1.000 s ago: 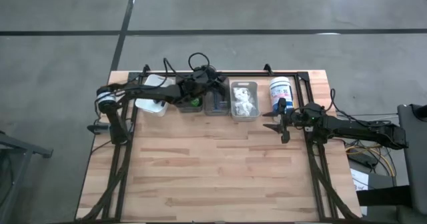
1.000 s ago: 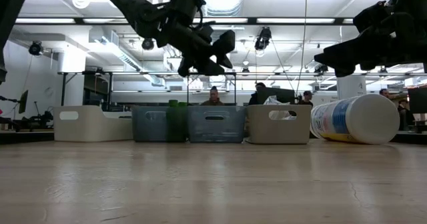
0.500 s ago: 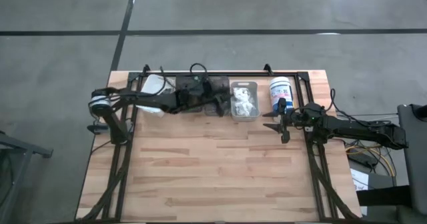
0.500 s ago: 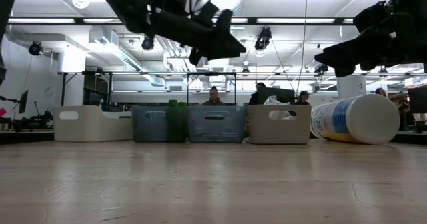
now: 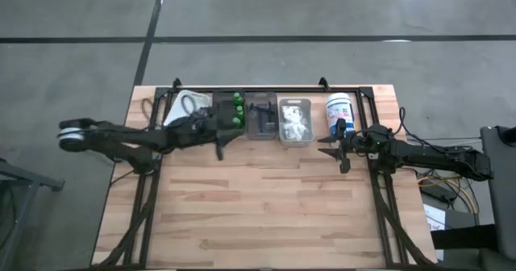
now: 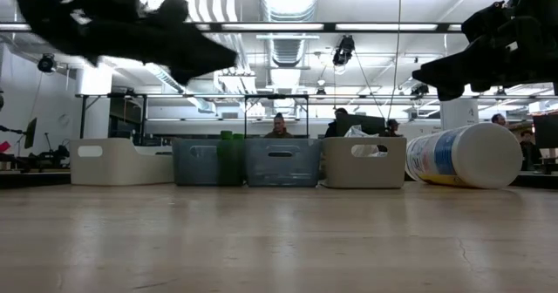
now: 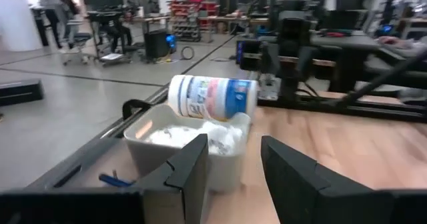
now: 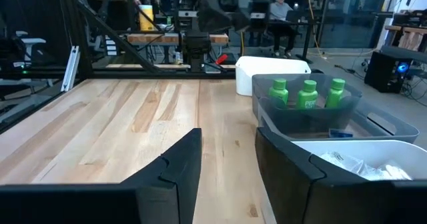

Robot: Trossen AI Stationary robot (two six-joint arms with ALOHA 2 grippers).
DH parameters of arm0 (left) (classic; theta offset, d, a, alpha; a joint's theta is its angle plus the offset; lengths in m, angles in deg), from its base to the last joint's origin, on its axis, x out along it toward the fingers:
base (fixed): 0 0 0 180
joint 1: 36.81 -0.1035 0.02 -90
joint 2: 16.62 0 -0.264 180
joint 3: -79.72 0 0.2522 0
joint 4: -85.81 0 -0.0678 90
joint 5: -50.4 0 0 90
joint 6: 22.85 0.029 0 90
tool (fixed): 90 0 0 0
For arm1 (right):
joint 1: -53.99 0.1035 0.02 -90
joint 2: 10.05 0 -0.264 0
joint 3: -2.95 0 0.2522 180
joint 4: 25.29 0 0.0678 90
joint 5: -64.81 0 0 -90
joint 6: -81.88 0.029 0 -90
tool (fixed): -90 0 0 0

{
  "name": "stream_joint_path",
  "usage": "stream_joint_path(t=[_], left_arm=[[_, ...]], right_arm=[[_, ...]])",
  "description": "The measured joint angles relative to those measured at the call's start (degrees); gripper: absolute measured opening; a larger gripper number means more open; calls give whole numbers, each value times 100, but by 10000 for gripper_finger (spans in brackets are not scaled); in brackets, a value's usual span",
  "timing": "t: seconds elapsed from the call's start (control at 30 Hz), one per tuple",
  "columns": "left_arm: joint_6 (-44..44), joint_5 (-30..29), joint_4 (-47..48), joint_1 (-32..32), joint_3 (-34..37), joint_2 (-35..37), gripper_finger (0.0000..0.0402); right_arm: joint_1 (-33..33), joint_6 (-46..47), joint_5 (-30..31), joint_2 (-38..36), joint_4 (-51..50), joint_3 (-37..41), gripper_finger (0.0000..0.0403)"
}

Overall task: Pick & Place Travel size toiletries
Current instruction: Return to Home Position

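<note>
Left hand (image 5: pixel 218 146): released, held above desk (image 5: pixel 266 214).
Right hand (image 5: pixel 334 151): released, held near white tub (image 5: pixel 339 110).
Green bottles (image 5: pixel 238 102): in dark bin (image 8: pixel 300 121).

The left gripper (image 6: pixel 214 62) is blurred in the low view. The left arm (image 5: pixel 121 135) partly covers the white bin (image 5: pixel 175 110) at the table's far edge.

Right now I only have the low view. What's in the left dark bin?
Observer: Three green bottles, upright, along one end of that dark bin.
Operator: And the bin beside the tub?
Observer: Packets with white contents fill that bin; the tub lies just outside it.
Operator: Left jaws carrying anything?
Observer: No. Left jaws are open and empty, hanging just in front of the bottle bin. Right jaws are open too, in front of the tub.
</note>
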Motion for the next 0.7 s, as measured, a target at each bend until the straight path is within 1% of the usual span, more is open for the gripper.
stream_joint_path(t=[0.17, 0.37, 0.4, 0.5, 0.7], left_arm=[[11, 374, -25, 7, 1031, 1292, 145], [2, 430, -16, 15, 2033, 2682, 145], [-23, 437, 127, 24, 2090, 2845, 145], [11, 539, 1039, 109, 2031, 3301, 145], [438, 603, 1311, 477, 2088, 3794, 145]], right_arm=[[1, -1, 0, 0, 0, -1, 121], [0, 0, 0, 2, 0, 0, 104], [0, 1, 0, 0, 0, -1, 101], [0, -2, 0, 2, 0, -2, 91], [2, 0, 0, 2, 0, -2, 70]])
